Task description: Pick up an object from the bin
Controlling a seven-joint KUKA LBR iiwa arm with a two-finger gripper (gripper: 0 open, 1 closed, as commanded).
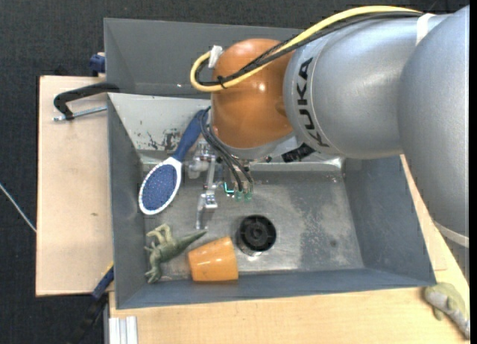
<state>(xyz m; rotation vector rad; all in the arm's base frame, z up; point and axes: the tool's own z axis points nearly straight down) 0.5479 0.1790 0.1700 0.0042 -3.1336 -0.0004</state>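
Grey metal bin (pixel 125 212) seen from above, with its contents along the left and near parts of the floor and the arm entering from the right. At far left, a hairbrush (pixel 159 188) lies flat: its oval head has a white rim and a blue bristle pad, and its blue handle slants up and to the right until its end passes under the robot's wrist. Below the brush, in the near left corner, a green toy dinosaur (pixel 165 249) lies on its side, its tail pointing right towards an orange cup (pixel 213 261); the cup lies on its side at the foot of the near wall, just beside the tail, and whether the two touch cannot be told. Right of the brush head and above the cup, the gripper (pixel 212 205) hangs low over a bare patch of floor, between the brush head on its left and a black ribbed round knob (pixel 257 232) at its lower right; the tip of the dinosaur's tail is the nearest thing to it, right at the fingertips, and it is apart from the brush head and the knob. Whether the gripper is apart or together cannot be told from this angle. The knob lies flat, just to the right of the cup. Above the gripper sits the rounded orange wrist cover (pixel 250 97), looped by a yellow cable (pixel 200 67), and farther right the silver arm (pixel 373 89) bearing the KUKA lettering
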